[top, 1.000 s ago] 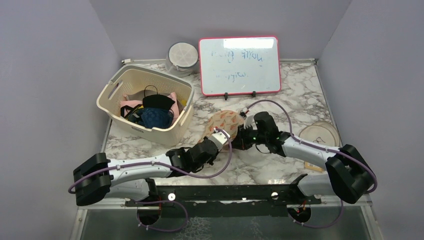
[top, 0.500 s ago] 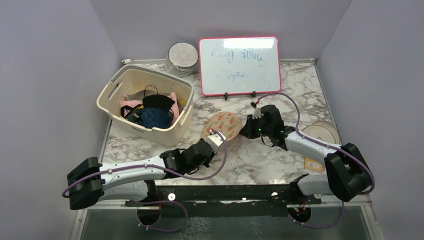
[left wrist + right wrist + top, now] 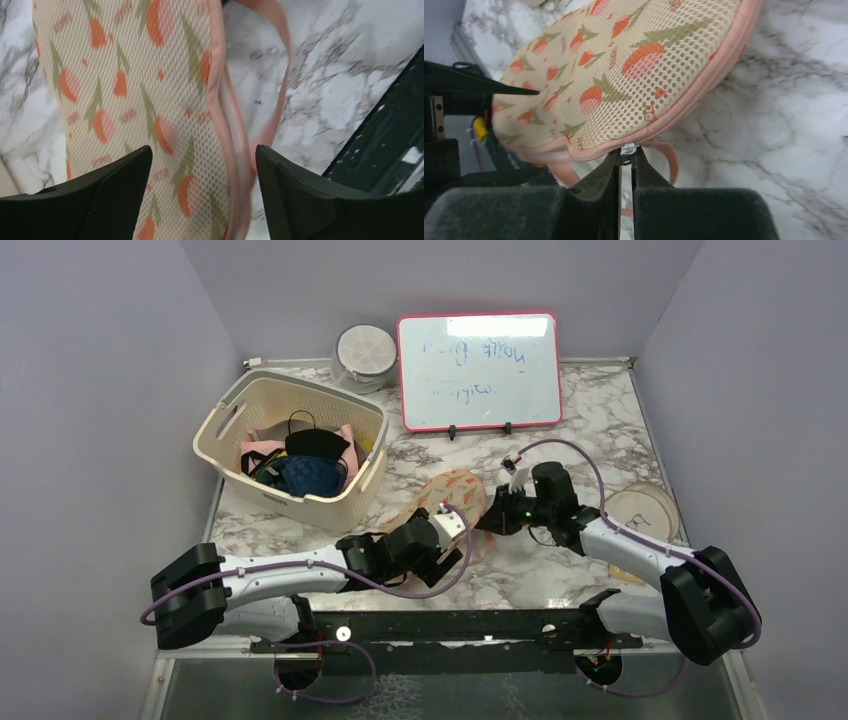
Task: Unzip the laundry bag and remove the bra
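Laundry bag [image 3: 456,492] zipper pull [image 3: 627,148] sits pinched tight in the right gripper [image 3: 625,155] at the bag's 4 o'clock edge, left gripper [image 3: 202,167] with jaws spread wide over its 6 o'clock end, bag lying mid-way on the marble table [image 3: 600,430], cream basket [image 3: 312,506] at 10 o'clock.

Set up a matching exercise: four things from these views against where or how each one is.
1. left gripper
2. right gripper
3. basket
4. whiteboard

A. propped upright at the back
B. pinched shut on the zipper pull
C. open over the laundry bag
D. far left, holding garments

Pairs: 1-C, 2-B, 3-D, 4-A
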Motion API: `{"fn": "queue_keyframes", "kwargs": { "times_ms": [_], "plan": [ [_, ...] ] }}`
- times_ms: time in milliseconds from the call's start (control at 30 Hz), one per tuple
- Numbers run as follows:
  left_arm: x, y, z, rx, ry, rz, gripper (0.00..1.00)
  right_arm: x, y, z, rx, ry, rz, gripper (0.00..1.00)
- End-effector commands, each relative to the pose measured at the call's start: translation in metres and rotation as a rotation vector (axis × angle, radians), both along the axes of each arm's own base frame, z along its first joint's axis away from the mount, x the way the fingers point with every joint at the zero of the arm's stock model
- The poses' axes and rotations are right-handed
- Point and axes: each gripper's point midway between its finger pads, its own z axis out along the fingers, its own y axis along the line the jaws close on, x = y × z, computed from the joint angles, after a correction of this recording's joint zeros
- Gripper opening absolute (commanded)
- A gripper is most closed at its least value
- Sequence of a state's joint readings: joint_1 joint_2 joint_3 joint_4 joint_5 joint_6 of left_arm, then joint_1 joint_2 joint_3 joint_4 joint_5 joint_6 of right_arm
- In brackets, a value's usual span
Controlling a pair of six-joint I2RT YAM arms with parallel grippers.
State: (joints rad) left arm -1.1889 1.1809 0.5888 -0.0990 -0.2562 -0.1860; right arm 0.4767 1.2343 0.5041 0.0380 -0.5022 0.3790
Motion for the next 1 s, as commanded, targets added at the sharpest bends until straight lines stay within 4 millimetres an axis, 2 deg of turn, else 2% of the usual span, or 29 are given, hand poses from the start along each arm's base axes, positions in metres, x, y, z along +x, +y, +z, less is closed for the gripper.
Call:
{"fn": "queue_keyframes", "kwargs": {
  "times_ms": [0, 167, 267, 467, 733, 800, 967],
  "plan": [
    [-0.009, -0.044, 0.031, -0.077, -0.006, -0.165, 0.71, -0.027, 0.016, 0.018, 0.149, 0.05, 0.11, 0.01],
    [-0.002, -0.066, 0.038, -0.085, -0.034, -0.175, 0.72, -0.035, 0.016, 0.017, 0.161, 0.076, 0.132, 0.01],
    [0.013, -0.067, 0.035, -0.077, -0.074, -0.1, 0.69, -0.038, 0.016, 0.019, 0.167, 0.081, 0.135, 0.01],
    [0.035, -0.063, 0.021, -0.039, -0.147, -0.007, 0.47, -0.042, 0.015, 0.024, 0.175, 0.076, 0.144, 0.01],
    [0.052, -0.068, 0.027, -0.024, -0.232, 0.02, 0.35, -0.045, 0.014, 0.026, 0.164, 0.08, 0.162, 0.01],
    [0.053, -0.067, 0.023, 0.009, -0.248, -0.002, 0.27, -0.045, 0.014, 0.025, 0.154, 0.078, 0.17, 0.01],
    [0.055, -0.062, 0.016, 0.083, -0.266, -0.029, 0.1, -0.03, 0.006, 0.02, 0.087, 0.049, 0.096, 0.01]
  ]
}}
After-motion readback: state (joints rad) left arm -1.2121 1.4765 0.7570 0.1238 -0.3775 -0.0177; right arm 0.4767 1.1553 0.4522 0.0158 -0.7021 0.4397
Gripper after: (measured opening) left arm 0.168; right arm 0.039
